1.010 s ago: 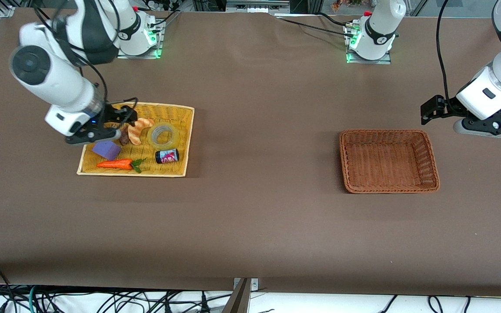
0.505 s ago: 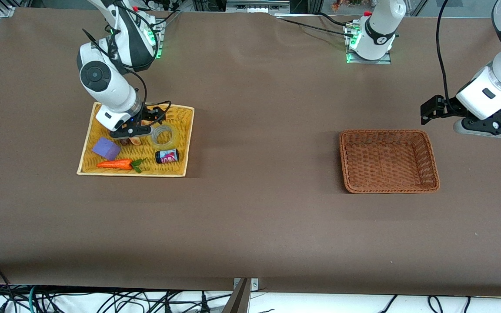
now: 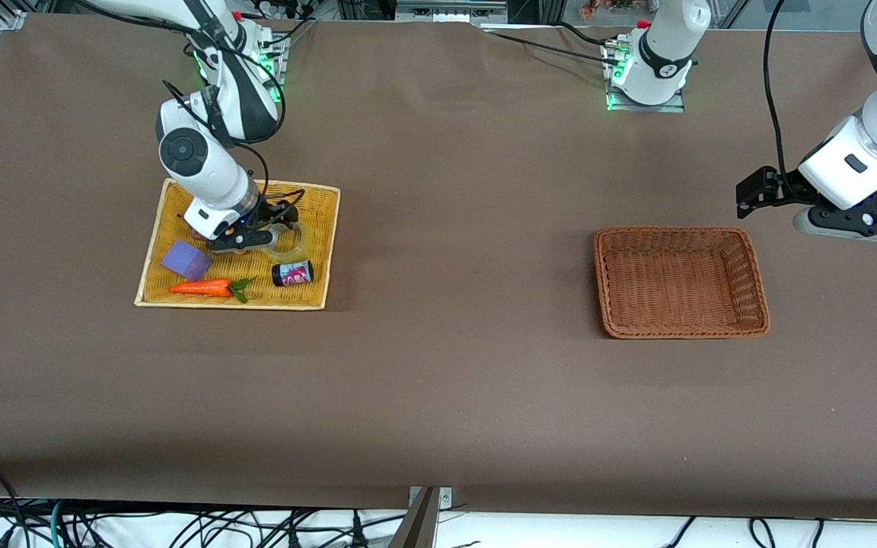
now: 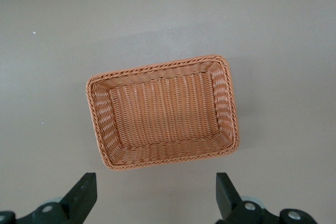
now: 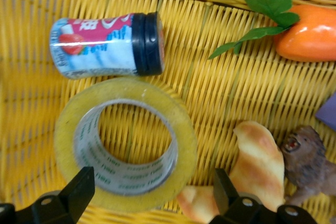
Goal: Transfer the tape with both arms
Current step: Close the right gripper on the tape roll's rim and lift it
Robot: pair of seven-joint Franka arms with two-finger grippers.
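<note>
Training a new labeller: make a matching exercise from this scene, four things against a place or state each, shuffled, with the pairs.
Things:
1. tape
2. carrot
3. brown basket
4. left gripper

Places or states:
A. empty, toward the left arm's end
B. lying flat beside the can, under the right gripper
C. open, waiting up in the air beside the brown basket
D. along the yellow tray's edge nearest the front camera

Pairs: 1-B, 2-D, 3-A, 4-C

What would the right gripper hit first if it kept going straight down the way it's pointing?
Most likely the tape: the right gripper hangs open right over it in the yellow tray, its fingers either side of the roll. The croissant lies close beside one finger.
</note>
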